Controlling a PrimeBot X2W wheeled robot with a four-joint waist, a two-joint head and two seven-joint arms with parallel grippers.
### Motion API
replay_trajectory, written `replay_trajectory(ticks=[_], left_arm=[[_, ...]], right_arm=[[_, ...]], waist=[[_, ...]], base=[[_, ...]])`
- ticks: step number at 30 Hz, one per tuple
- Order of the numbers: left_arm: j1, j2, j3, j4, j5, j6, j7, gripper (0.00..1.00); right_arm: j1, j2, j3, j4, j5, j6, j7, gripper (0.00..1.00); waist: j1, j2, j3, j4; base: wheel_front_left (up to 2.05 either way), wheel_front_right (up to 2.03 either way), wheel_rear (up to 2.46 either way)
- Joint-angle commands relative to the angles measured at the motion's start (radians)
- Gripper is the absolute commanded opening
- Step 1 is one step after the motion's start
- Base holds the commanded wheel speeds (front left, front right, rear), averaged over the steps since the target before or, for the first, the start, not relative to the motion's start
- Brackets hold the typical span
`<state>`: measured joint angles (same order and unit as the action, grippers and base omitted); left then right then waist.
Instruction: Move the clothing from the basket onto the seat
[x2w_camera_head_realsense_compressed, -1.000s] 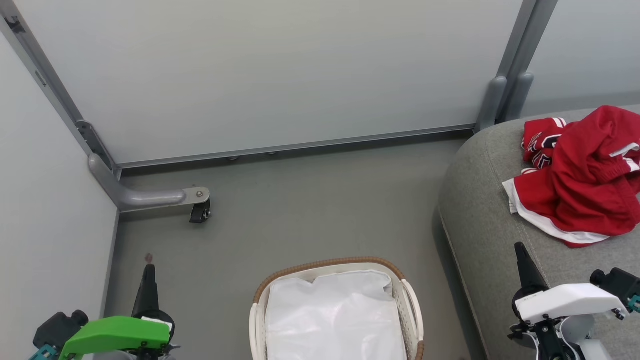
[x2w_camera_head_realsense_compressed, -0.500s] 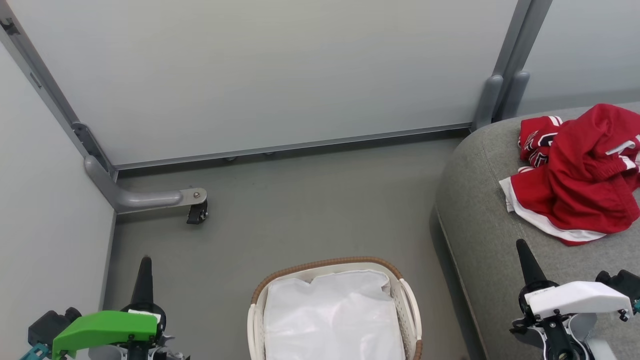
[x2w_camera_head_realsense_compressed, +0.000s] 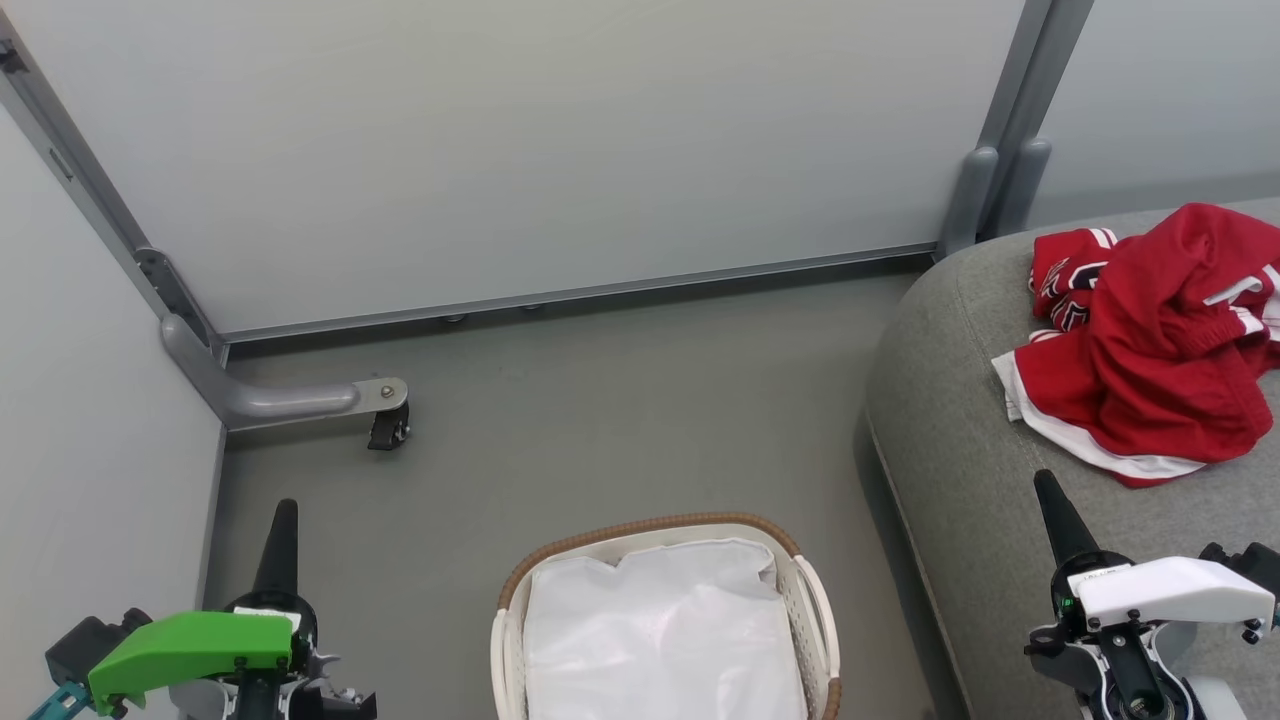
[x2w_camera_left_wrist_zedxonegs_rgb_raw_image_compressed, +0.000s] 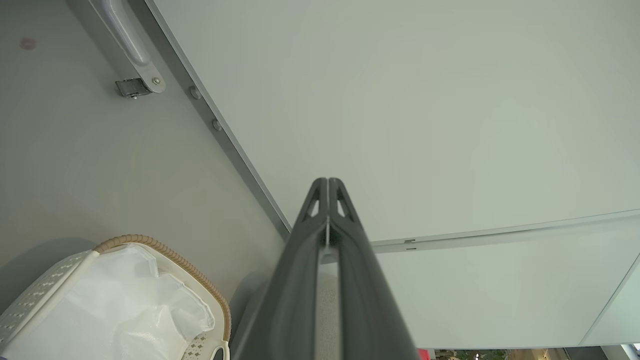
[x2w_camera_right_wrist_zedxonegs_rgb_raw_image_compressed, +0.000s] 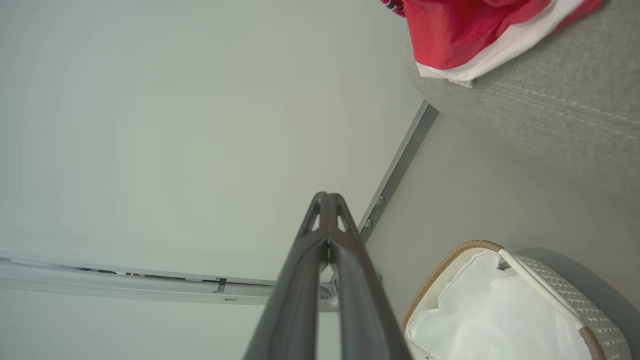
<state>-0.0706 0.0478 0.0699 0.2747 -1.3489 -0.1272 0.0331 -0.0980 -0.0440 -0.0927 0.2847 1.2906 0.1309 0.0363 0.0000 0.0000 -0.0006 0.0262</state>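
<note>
The red clothing (x2w_camera_head_realsense_compressed: 1150, 350) with white trim lies in a crumpled heap on the grey seat (x2w_camera_head_realsense_compressed: 960, 440) at the right; its white-banded edge (x2w_camera_right_wrist_zedxonegs_rgb_raw_image_compressed: 480, 55) shows in the right wrist view too. The basket (x2w_camera_head_realsense_compressed: 640, 535) stands on the floor at bottom centre, showing just its white liner inside. My left gripper (x2w_camera_head_realsense_compressed: 281, 508) is shut and empty, low at the left over the floor. My right gripper (x2w_camera_head_realsense_compressed: 1045, 482) is shut and empty above the seat's front, below the clothing. Both wrist views show fingertips pressed together, the left gripper (x2w_camera_left_wrist_zedxonegs_rgb_raw_image_compressed: 328, 181) and the right gripper (x2w_camera_right_wrist_zedxonegs_rgb_raw_image_compressed: 326, 195).
Pale partition panels (x2w_camera_head_realsense_compressed: 520, 150) close off the back and left, with a grey metal foot and caster (x2w_camera_head_realsense_compressed: 385, 425) jutting onto the floor at the left. Grey posts (x2w_camera_head_realsense_compressed: 985, 190) stand at the seat's back corner. Bare grey floor (x2w_camera_head_realsense_compressed: 600, 400) lies between basket and panels.
The whole head view has drifted slightly, so the camera has moved. Both grippers sit a little higher in the picture. The clothing and basket lie as before.
</note>
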Motion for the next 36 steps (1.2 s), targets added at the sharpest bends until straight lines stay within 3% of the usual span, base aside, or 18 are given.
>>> replay_trajectory(ticks=[1,36], left_arm=[[-0.021,0.008,0.008,-0.01,-0.022,-0.004,0.006,0.0],[-0.044,0.008,0.042,-0.03,-0.251,-0.006,0.077,0.0]], right_arm=[[-0.014,-0.006,-0.005,-0.012,0.024,0.0,0.007,0.0],[-0.014,-0.009,-0.022,-0.04,0.303,0.0,0.076,0.0]], waist=[[0.0,0.0,0.0,-0.001],[0.0,0.0,0.003,-0.024]], base=[[0.0,0.0,0.0],[0.0,0.0,0.0]])
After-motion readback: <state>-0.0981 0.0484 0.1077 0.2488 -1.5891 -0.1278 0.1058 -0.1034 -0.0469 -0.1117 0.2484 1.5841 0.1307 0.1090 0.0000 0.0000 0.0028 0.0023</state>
